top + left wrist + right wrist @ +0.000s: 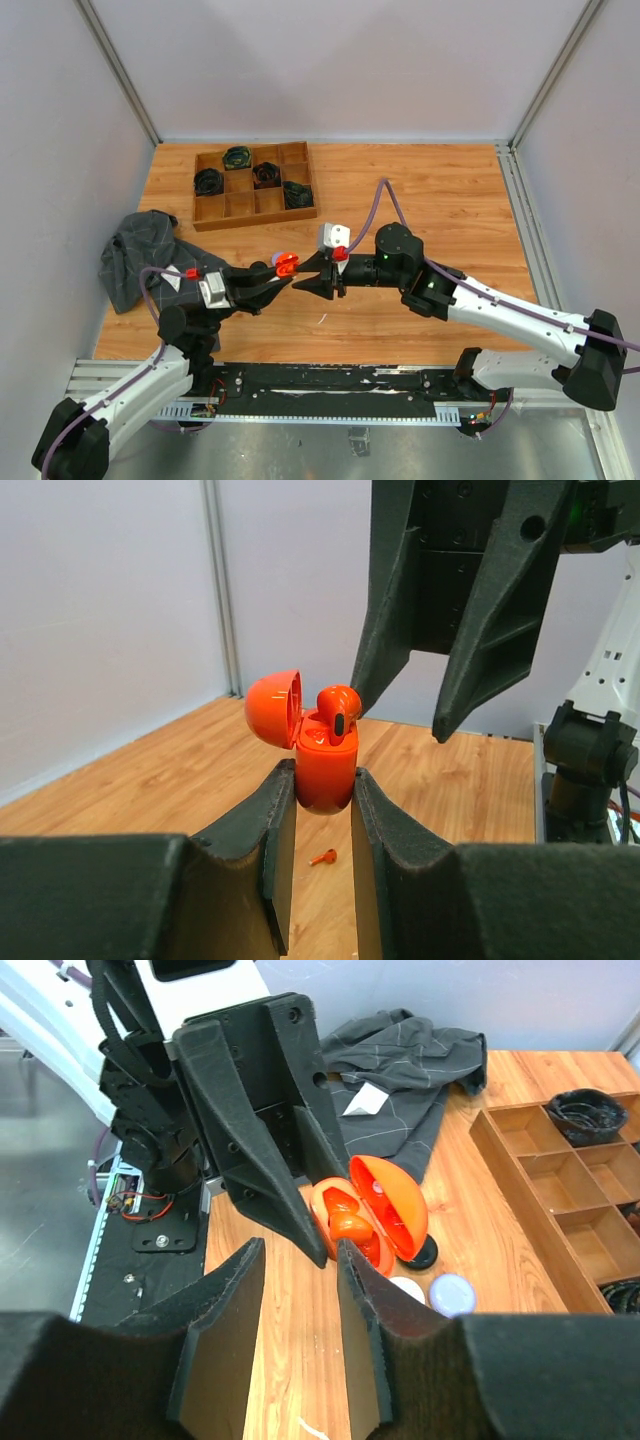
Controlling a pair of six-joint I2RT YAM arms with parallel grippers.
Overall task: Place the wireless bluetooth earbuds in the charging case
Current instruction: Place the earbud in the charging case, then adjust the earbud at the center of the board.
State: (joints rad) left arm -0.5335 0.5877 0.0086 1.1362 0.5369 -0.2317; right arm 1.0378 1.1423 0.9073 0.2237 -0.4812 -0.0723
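Mid-frame, my left gripper [322, 774] clamps the orange charging case [326, 763], lid open, with an orange earbud [338, 708] seated on top. My right gripper [402, 716] hangs parted and empty just to its upper right.

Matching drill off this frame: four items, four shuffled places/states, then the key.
Items
1. charging case
2. earbud
3. right pincer
4. grey cloth

States
A. jaws apart, holding nothing
B. crumpled on the left side of the table
C. clamped in the left pincer, lid open
D. sitting in the case, top sticking up

Pairs: 1-C, 2-D, 3-A, 4-B
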